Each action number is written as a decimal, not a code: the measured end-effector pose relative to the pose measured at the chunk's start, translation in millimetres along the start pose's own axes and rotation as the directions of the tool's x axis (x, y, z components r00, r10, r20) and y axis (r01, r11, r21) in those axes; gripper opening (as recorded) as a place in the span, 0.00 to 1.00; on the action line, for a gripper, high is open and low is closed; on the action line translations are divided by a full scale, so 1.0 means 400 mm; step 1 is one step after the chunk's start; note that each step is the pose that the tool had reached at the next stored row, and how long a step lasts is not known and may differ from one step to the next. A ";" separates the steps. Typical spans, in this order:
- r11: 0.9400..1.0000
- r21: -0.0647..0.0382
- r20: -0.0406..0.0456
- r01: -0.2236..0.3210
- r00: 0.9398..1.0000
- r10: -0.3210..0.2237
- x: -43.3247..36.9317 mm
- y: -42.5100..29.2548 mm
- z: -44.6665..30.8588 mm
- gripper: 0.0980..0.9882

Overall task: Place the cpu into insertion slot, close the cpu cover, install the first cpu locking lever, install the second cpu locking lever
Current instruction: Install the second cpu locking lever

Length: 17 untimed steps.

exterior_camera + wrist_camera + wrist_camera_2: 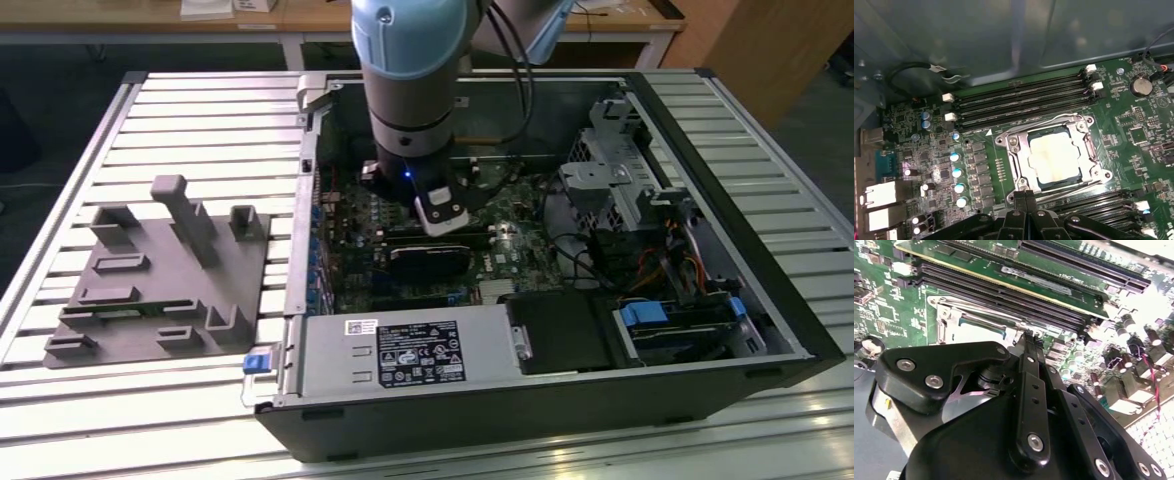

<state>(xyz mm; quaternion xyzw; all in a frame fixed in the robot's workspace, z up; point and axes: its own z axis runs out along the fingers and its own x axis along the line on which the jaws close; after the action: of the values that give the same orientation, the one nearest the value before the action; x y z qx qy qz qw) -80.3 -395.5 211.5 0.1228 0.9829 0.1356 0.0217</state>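
Gripper [1026, 195] fingers pinched together, empty, bottom-centre; cpu [1056, 157] sits centre-frame in insertion slot [1019, 167] — light, fragile, so you grip its edges only.

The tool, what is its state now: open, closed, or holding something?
Tool: closed, fingertips together, holding nothing visible; it sits at the edge of the cpu cover, which lies over the cpu.

Hidden: my gripper [1026, 337] blocks most of the insertion slot [974, 327] in the second wrist view, from its 6 o'clock side. Cut off: my fingers [1026, 197] run past the first wrist view's edge. Unresolved: my own arm [407, 90] covers the socket area in the exterior view.
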 end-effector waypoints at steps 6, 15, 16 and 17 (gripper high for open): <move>1.000 0.000 0.000 0.000 1.000 0.000 -0.019 0.006 0.002 0.01; 1.000 0.010 0.002 0.000 1.000 0.000 -0.046 0.023 0.007 0.01; 1.000 0.013 0.002 0.001 1.000 -0.001 -0.050 0.025 0.008 0.01; 1.000 0.018 0.002 0.001 1.000 -0.001 -0.053 0.028 0.008 0.01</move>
<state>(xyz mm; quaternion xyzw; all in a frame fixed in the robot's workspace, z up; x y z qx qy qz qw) -56.7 -389.5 211.5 0.1228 0.9841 0.1266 0.0219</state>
